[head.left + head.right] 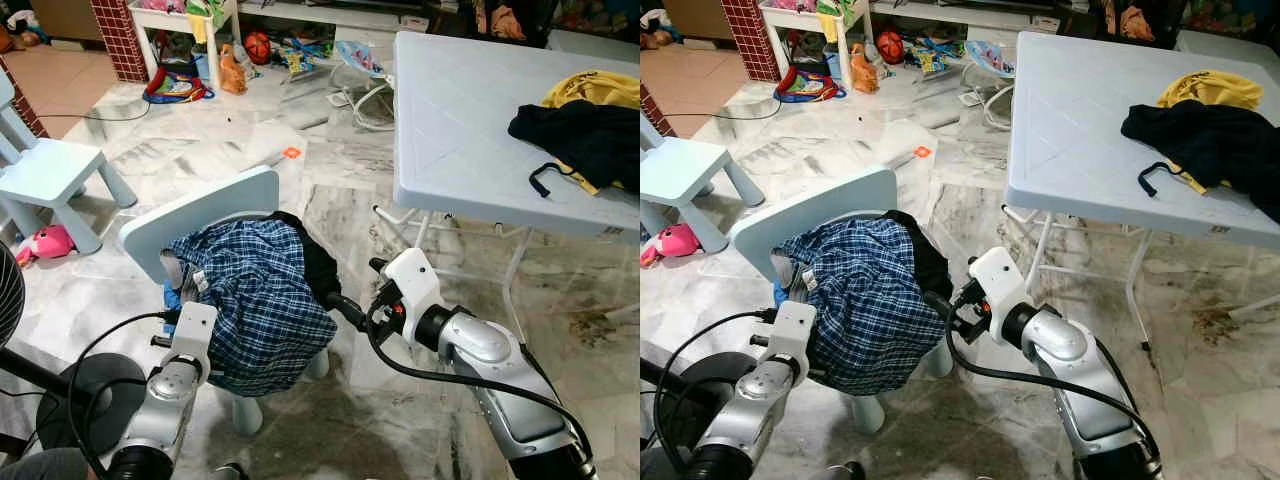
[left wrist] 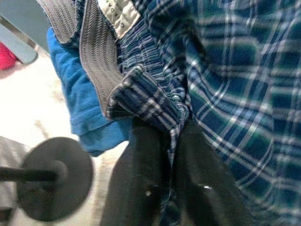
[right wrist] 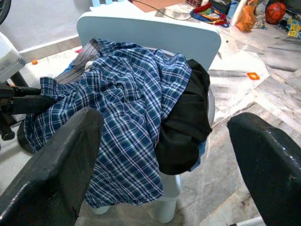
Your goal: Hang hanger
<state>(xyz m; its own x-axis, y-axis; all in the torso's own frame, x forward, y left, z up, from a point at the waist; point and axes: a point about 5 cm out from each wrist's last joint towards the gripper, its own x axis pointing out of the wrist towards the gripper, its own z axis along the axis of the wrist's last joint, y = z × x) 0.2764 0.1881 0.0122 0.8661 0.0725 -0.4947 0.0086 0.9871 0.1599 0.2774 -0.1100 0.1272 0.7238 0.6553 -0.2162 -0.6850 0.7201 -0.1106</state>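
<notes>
Both grippers work the chair [image 1: 215, 205]: left gripper [image 2: 171, 155] fingers clenched on plaid shirt [image 1: 262, 295] hem to lift it, right gripper [image 3: 164, 155] spread wide, holding still by the pile's right edge.

The plaid shirt [image 1: 262, 300] is soft woven cloth, matt and rumpled, lying over a small chair [image 1: 205, 212] of smooth pale-blue plastic. The table [image 1: 450, 120] looks like moulded plastic with a faint embossed pattern, and the floor [image 1: 330, 180] is glossy veined marble. The right gripper's fingers [image 3: 51, 174] are shiny black with a slightly grainy surface.
</notes>
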